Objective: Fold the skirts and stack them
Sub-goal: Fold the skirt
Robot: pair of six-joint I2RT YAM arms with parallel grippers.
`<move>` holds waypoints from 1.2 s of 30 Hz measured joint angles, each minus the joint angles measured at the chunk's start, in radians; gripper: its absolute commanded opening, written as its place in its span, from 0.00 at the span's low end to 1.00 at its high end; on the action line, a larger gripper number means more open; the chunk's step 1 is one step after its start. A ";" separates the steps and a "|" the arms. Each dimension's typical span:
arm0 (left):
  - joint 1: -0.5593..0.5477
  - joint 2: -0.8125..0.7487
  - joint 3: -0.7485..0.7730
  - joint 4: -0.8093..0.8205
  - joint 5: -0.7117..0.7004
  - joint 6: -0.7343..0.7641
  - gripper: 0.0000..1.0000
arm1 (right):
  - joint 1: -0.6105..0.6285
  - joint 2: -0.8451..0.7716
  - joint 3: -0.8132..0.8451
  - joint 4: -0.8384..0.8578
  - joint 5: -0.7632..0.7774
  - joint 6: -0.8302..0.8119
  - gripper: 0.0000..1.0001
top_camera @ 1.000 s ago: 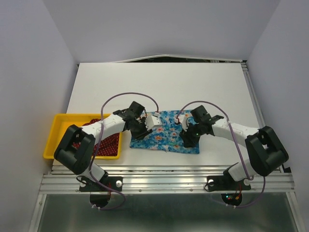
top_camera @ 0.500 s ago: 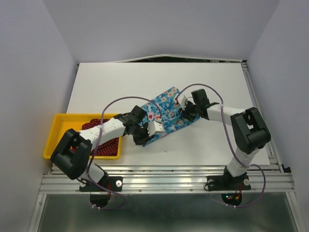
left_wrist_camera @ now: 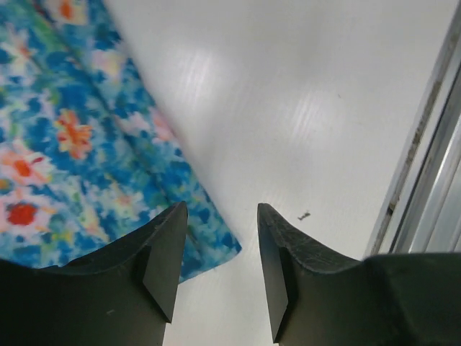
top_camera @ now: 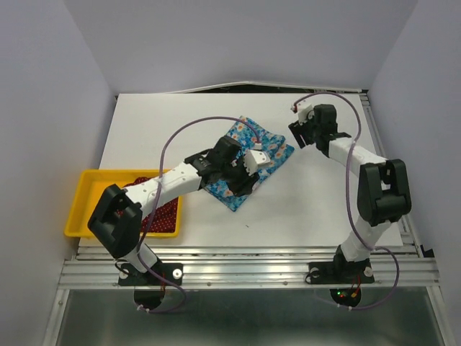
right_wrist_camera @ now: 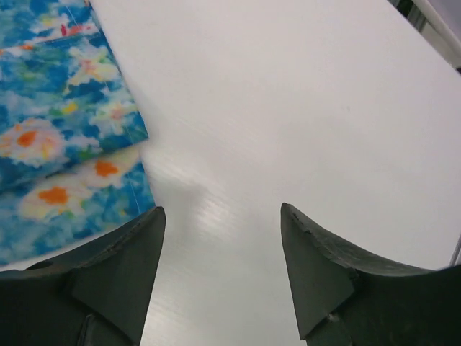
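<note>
Well left of the blue skirt point(top_camera: 248, 132), inside the yellow tray point(top_camera: 79, 202) — the dark red skirt point(top_camera: 167, 215), partly hidden under the left arm. Above the blue skirt's near corner, the left gripper point(left_wrist_camera: 219, 223), jaws apart, gripping nothing. Blue skirt itself folded, flat and diagonal on the white table point(top_camera: 180, 122). Just off its far right edge — the right gripper point(right_wrist_camera: 220, 216), jaws spread, nothing between them.

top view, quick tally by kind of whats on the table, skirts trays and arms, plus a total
skirts: 2, the blue floral skirt on the table and the dark red skirt in the tray
yellow tray: 1
robot arms: 2, the left arm and the right arm
total: 5
</note>
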 measured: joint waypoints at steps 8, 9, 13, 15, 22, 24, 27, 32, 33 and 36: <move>0.044 0.058 0.059 0.018 -0.182 -0.102 0.53 | -0.028 -0.229 -0.146 -0.151 -0.198 0.397 0.70; 0.043 0.076 0.059 0.016 -0.192 -0.106 0.52 | -0.026 -0.232 -0.164 -0.154 -0.237 0.456 0.70; 0.043 0.159 0.058 0.015 -0.253 -0.132 0.50 | -0.020 -0.177 -0.230 -0.171 -0.360 0.638 0.67; 0.043 0.178 0.058 0.015 -0.284 -0.144 0.50 | -0.020 -0.127 -0.264 -0.154 -0.402 0.727 0.67; 0.043 0.212 0.061 0.019 -0.352 -0.156 0.42 | -0.022 -0.038 -0.310 -0.022 -0.524 0.980 0.66; 0.043 0.232 0.062 0.019 -0.351 -0.151 0.40 | -0.023 -0.014 -0.311 0.027 -0.543 1.023 0.65; 0.043 0.244 0.062 0.018 -0.338 -0.143 0.41 | -0.022 0.025 -0.310 0.081 -0.578 1.067 0.62; 0.043 0.245 0.062 0.018 -0.298 -0.139 0.13 | -0.023 0.084 -0.303 0.154 -0.625 1.118 0.45; 0.043 0.245 0.062 0.018 -0.291 -0.134 0.08 | -0.023 0.091 -0.303 0.161 -0.631 1.128 0.39; 0.043 0.245 0.062 0.017 -0.268 -0.133 0.00 | -0.023 0.115 -0.303 0.183 -0.645 1.141 0.28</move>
